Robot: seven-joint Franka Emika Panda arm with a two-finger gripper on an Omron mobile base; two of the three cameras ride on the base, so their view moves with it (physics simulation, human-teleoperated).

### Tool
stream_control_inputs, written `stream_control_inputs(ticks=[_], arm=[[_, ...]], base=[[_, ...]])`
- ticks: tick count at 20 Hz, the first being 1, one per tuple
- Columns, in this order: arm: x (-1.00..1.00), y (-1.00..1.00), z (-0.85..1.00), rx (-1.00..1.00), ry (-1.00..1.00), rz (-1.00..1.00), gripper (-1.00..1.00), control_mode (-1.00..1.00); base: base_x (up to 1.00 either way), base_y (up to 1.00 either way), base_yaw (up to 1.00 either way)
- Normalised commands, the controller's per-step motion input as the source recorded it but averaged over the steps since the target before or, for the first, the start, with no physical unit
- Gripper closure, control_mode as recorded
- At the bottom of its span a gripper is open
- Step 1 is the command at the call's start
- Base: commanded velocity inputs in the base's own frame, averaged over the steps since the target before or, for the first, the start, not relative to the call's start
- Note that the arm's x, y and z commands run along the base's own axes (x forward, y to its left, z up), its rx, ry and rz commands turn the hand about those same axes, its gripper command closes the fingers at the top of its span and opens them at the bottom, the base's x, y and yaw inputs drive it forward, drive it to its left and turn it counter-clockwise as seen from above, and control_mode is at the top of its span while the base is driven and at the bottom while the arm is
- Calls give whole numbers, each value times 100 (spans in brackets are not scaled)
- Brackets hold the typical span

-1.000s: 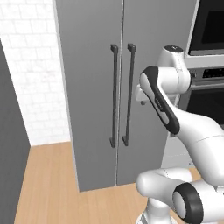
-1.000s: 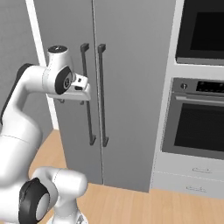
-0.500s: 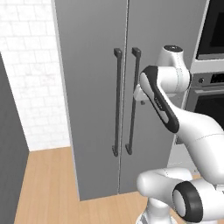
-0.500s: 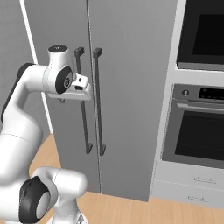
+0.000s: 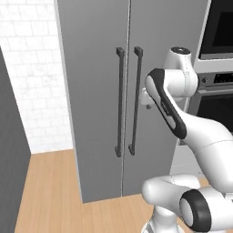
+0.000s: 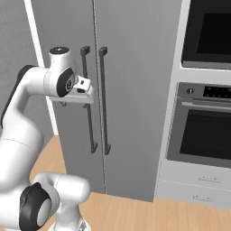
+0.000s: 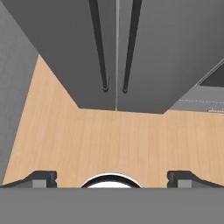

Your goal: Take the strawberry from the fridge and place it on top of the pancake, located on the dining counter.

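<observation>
Compared with a second ago, both base views have shifted as a whole: the fridge fills slightly less of each picture and its handles sit slightly further left in the left view, so the cameras have travelled with the base while the arm keeps much the same pose.

Fridge: both grey doors are shut, seam between them vertical. Left door handle and right door handle are long dark bars standing just beside each other, one either side of the seam. Interior is hidden, so the strawberry's place cannot be told.

Gripper: raised in front of the fridge doors, at about the upper part of the handles, near them but apart. In the hand view the two fingertips sit far apart at the lower corners, jaws spread wide, nothing between them.

Hand view looks down along the doors: lower ends of both handles, then light wood floor in front of the fridge.

Black wall oven stands right of the fridge, white drawers beneath it. White tiled wall lies left of the fridge.
</observation>
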Motion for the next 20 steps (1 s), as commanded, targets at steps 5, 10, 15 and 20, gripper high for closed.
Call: stream_control_inputs(ticks=[5,10,15,20], arm=[[23,0,0,1,-3,0,-100,-100],[58,-1,1,1,-38,0,-100,-100],[27,-25,3,1,-22,-1,-100,-100],[27,-18,4,2,-6,-3,-100,-100]], base=[[9,0,0],[0,0,0],[0,0,0],[0,0,0]])
